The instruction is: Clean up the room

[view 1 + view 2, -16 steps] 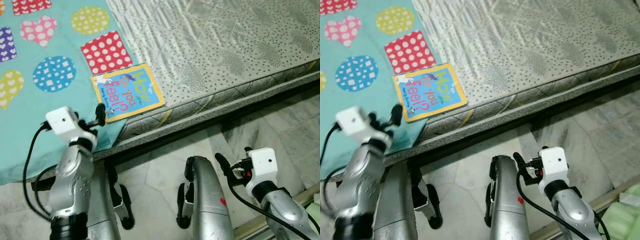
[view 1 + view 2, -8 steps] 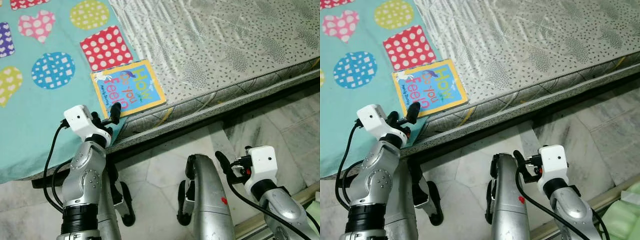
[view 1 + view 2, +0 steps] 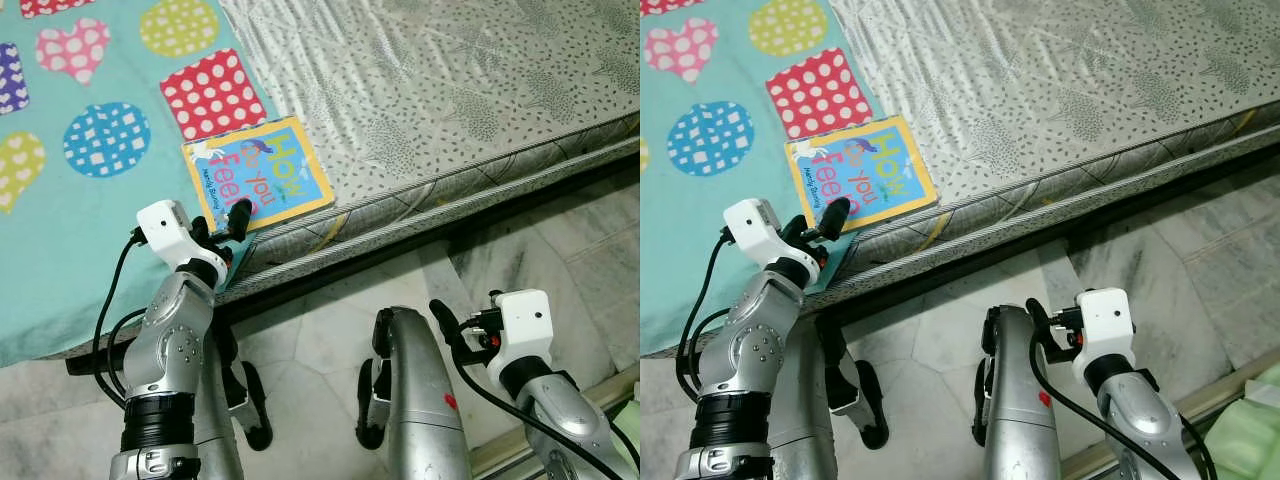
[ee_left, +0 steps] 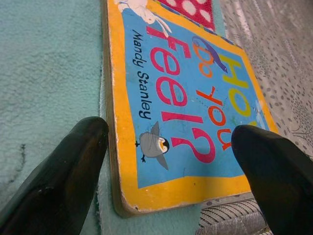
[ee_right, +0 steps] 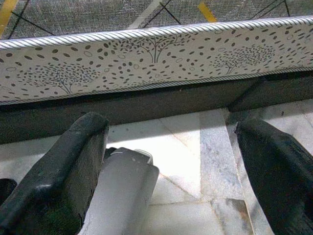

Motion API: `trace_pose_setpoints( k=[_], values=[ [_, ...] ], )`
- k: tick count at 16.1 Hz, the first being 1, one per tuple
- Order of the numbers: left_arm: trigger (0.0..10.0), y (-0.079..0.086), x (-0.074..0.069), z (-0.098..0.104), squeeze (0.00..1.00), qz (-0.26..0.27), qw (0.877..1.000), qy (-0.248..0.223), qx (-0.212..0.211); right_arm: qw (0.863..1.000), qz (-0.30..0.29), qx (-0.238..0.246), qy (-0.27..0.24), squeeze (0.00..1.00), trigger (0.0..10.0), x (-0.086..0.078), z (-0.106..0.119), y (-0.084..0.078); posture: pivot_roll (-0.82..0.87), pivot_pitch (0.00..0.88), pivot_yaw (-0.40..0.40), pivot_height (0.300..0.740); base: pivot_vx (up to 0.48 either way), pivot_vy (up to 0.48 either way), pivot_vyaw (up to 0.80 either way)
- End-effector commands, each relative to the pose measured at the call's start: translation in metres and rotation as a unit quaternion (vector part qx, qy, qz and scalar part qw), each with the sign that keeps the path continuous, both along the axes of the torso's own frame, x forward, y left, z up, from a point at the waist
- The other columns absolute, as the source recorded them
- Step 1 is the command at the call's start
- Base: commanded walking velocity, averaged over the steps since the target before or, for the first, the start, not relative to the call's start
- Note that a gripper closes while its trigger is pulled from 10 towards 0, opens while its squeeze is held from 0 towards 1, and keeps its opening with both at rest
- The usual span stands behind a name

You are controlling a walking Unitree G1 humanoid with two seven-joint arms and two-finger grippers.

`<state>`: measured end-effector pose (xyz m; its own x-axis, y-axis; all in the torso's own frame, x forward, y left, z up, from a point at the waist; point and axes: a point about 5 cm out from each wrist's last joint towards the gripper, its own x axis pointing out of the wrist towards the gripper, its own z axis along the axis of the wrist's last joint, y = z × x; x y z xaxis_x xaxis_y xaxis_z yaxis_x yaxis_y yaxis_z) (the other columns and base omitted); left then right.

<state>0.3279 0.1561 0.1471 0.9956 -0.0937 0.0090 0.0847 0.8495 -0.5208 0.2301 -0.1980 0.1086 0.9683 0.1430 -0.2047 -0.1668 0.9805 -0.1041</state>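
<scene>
Your target, the picture book [image 3: 257, 176], lies flat on the teal blanket [image 3: 60, 240] at the mattress [image 3: 450, 90] edge, directly ahead of your left gripper [image 4: 171, 161]. In the left wrist view the fingers are spread wide: one black fingertip [image 4: 73, 156] sits on the blanket just outside the book's worn spine edge, the other [image 4: 274, 166] is over its cover near the mattress border. The book's near corner falls between them. Contact with the book: cannot tell. The book's far edge is cut off in that view; the title is partly readable, "feel?" is clear.

Your right gripper [image 5: 171, 161] hangs low beside the robot's leg [image 5: 122, 186], fingers spread, holding nothing; ahead of it are the mattress side, a dark gap beneath and marble floor [image 5: 195, 147]. A pale green object [image 3: 1250, 430] sits cut off behind that arm, unidentifiable.
</scene>
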Motion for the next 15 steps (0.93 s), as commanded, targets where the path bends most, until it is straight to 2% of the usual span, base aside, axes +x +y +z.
trace_pose_setpoints(
  k=[1, 4, 6, 12, 15],
  values=[
    [10.0, -0.002, -0.006, -0.005, 0.00, -0.009, 1.000, 0.011, -0.005, 1.000, -0.002, 0.002, 0.015, 0.00, 10.0, -0.006, -0.005, -0.001, -0.20, 0.449, -0.038, 0.552, 0.000, 0.000, 0.00],
    [10.0, -0.003, -0.010, -0.004, 0.00, -0.013, 1.000, 0.010, -0.011, 1.000, 0.000, 0.004, 0.016, 0.00, 10.0, -0.005, -0.006, 0.000, -0.19, 0.446, -0.036, 0.552, 0.000, 0.000, 0.00],
    [10.0, 0.000, -0.008, -0.009, 0.00, -0.013, 1.000, 0.019, -0.009, 1.000, 0.002, 0.004, 0.015, 0.00, 10.0, -0.004, -0.006, 0.001, -0.19, 0.444, -0.036, 0.552, 0.000, 0.000, 0.00],
    [10.0, -0.001, 0.010, -0.016, 0.00, -0.034, 0.999, 0.035, -0.019, 1.000, 0.000, 0.002, 0.011, 0.00, 10.0, -0.003, -0.006, 0.002, -0.20, 0.435, -0.036, 0.552, 0.000, 0.000, 0.00],
    [10.0, -0.008, 0.016, -0.017, 0.00, -0.061, 0.997, 0.036, -0.015, 1.000, -0.002, 0.001, 0.009, 0.00, 10.0, -0.002, -0.006, 0.003, -0.21, 0.430, -0.033, 0.552, 0.000, 0.000, 0.00]
  ],
)
